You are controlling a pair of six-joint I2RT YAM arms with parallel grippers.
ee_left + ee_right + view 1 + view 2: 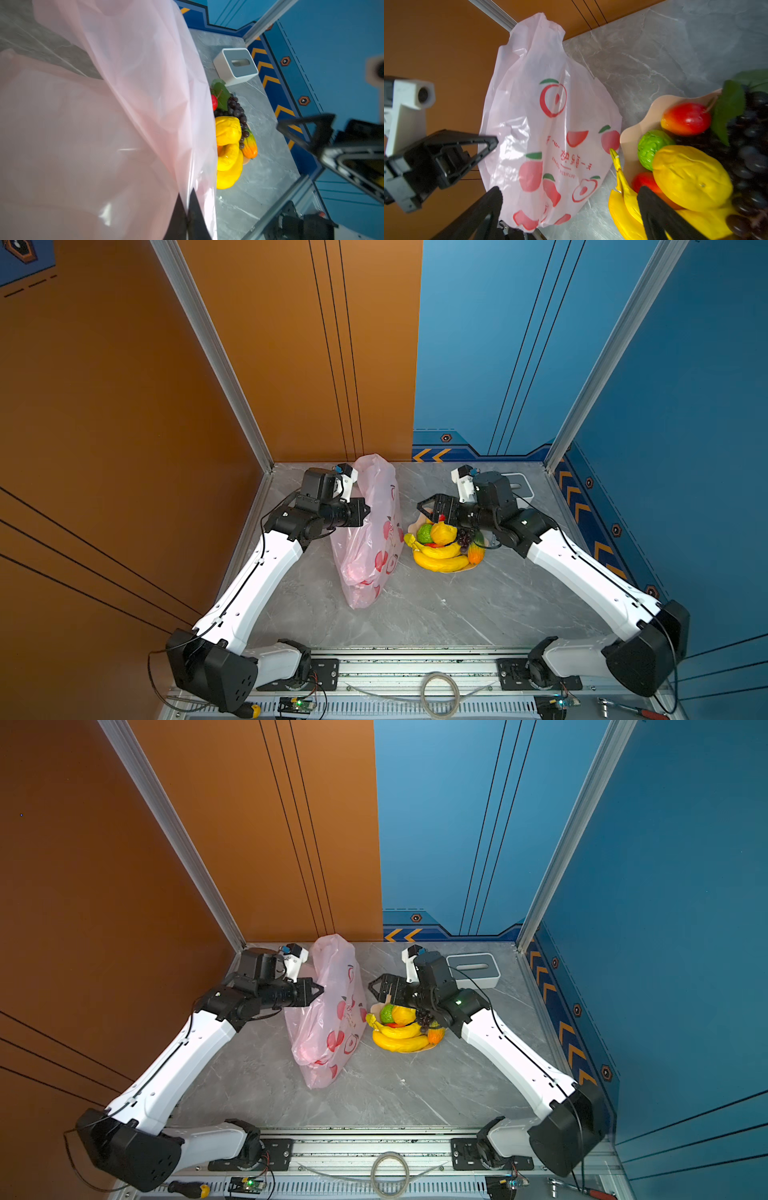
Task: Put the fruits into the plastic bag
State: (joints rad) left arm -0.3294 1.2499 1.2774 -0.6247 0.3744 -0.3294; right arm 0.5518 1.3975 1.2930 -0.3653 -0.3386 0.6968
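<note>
Just below your wide-open, empty right gripper (424, 510) lie the fruits (438, 551), while your closed left gripper (368, 509) seemingly pinches the plastic bag (374, 531).

pale-pink plastic bag (529, 116) carrying red Chinese characters and a smaller line of Latin capitals, both showing upright, too crumpled to read surely, orange chevron arrows (432, 455) running along the blue wall band (461, 450)

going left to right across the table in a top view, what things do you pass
plastic bag → green lime → purple grapes → white-and-grey slotted box
</note>
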